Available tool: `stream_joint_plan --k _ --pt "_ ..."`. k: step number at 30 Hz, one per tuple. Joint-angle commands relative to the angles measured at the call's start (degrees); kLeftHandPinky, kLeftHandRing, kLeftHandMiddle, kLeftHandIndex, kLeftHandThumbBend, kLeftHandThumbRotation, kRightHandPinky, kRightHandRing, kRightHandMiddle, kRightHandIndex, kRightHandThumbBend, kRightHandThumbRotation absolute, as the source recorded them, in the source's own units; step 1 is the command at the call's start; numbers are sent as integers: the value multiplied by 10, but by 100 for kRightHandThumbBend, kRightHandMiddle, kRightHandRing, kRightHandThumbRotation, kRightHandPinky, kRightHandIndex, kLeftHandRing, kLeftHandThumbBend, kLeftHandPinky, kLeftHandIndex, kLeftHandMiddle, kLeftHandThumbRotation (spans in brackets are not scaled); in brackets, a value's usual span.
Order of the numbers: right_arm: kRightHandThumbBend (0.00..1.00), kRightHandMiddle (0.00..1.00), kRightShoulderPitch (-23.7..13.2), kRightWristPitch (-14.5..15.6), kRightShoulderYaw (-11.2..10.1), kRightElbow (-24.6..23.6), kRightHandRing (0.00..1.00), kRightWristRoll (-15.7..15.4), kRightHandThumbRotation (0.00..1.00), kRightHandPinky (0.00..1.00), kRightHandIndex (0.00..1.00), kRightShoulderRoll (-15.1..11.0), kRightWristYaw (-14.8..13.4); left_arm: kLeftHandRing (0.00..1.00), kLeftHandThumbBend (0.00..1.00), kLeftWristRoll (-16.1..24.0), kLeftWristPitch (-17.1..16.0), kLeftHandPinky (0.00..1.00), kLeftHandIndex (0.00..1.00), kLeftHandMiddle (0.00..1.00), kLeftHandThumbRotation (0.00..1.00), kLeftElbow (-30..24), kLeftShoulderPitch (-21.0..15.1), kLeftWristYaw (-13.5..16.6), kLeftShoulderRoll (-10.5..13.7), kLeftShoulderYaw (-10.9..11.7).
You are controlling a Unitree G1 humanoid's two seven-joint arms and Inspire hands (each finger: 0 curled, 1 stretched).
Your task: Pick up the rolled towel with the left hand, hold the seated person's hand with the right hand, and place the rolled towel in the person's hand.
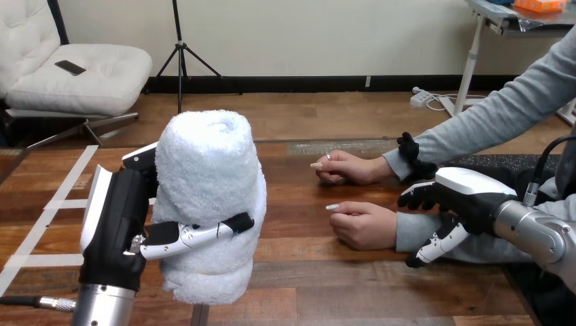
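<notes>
My left hand (114, 219) clasps the fluffy white rolled towel (207, 183) upright against its palm. My right hand (469, 191) sits over the person's grey-sleeved wrist (409, 229); I cannot tell whether it grips.

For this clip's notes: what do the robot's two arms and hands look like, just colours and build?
The left forearm and right forearm are silver metal cylinders. The left hand is black with a white shell on its back and black-and-white jointed fingers. The right hand matches: black body, glossy white shell, black-and-white fingers.
</notes>
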Motion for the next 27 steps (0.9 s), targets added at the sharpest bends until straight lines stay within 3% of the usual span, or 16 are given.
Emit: stream_joint_plan --k 1,13,20,27 --pt "100 81 -51 7 1 1 80 6 32 72 81 -13 -4 28 57 -8 -23 24 40 35 0 -17 -42 -1 8 14" --pt "100 81 -48 18 -2 -2 77 10 35 63 81 -9 6 28 57 -7 -23 24 40 35 0 -17 -41 -2 5 16" --pt "100 79 -45 9 9 -5 74 -2 41 62 79 -7 -7 28 57 -6 -27 24 40 35 0 -18 -40 -3 5 16" --pt "100 77 -44 13 19 -2 73 -7 40 61 76 -3 -12 28 57 -6 -31 24 40 35 0 -19 -39 -4 5 17"
